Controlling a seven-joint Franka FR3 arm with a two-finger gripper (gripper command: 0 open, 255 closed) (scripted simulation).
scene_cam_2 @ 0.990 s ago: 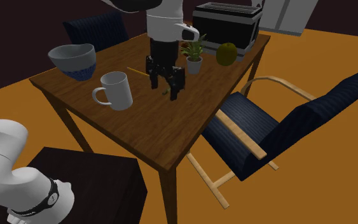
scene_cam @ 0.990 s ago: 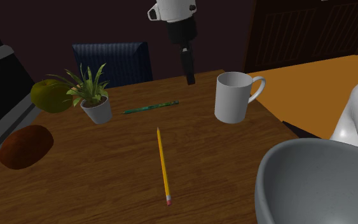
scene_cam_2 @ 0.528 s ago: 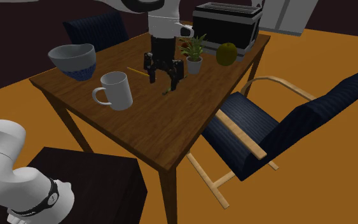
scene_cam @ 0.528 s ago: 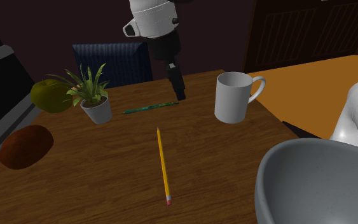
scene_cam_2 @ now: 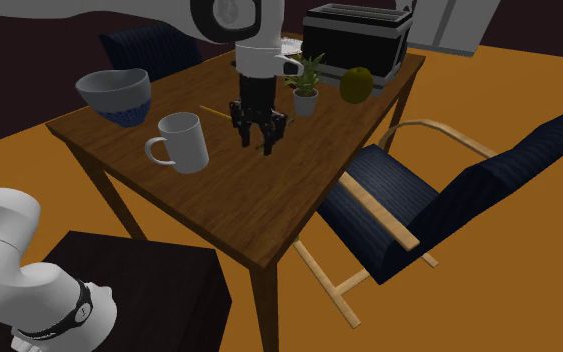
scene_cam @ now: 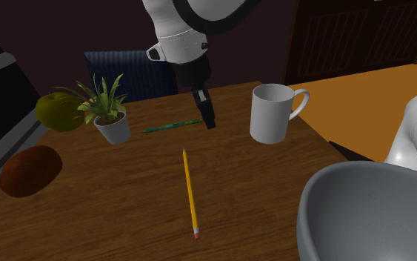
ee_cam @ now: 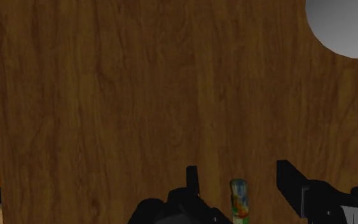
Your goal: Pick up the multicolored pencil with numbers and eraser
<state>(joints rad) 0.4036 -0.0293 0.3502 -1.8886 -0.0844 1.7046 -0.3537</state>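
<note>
The multicolored pencil (ee_cam: 239,198) lies flat on the wooden table (scene_cam: 258,178). Its end sits roughly midway between the gripper's (ee_cam: 238,170) two black fingers (ee_cam: 290,181). They stand wide apart, clear of the pencil, gripping nothing. From the shoulder view, the pencil stretches toward 9 o'clock from the gripper, and a white mug (scene_cam: 270,113) stands at its 3 o'clock.

On the one bench (scene_cam: 273,185), two pencils are counted: one multicoloured pencil (scene_cam: 175,124) and one yellow pencil (scene_cam: 189,191). One white mug (scene_cam: 271,113), one grey bowl (scene_cam_2: 119,100), one potted plant (scene_cam: 109,111), one green fruit (scene_cam: 57,111) and one brown rounded thing (scene_cam: 29,170) are counted. Two dark blue chairs are seen, an armchair (scene_cam_2: 439,200) and a second chair (scene_cam_2: 159,42), with one black appliance (scene_cam_2: 354,40).
</note>
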